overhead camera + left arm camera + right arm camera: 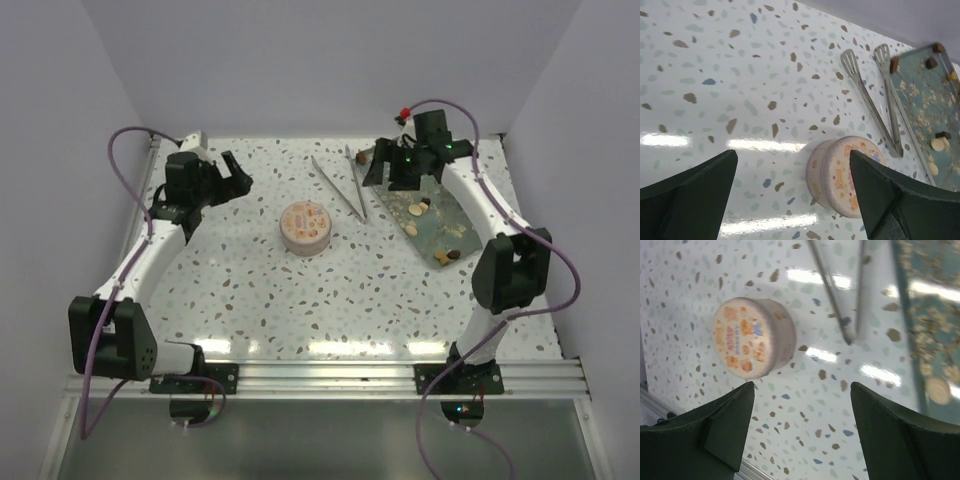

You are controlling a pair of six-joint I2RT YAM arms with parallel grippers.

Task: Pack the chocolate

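The chocolate is small brown and cream lumps (421, 208) scattered on a teal patterned tray (437, 228) at the right; some show in the left wrist view (938, 143) and one cream piece in the right wrist view (938, 389). A round closed tin (306, 226) with a printed lid stands mid-table, also in the left wrist view (845, 173) and right wrist view (747, 342). Metal tongs (340, 186) lie between tin and tray. My left gripper (237, 175) is open and empty, left of the tin. My right gripper (392, 172) is open and empty above the tray's far end.
The tongs also show in the left wrist view (875, 100) and right wrist view (840, 295). White walls close the table on three sides. A metal rail (320, 378) runs along the near edge by the arm bases.
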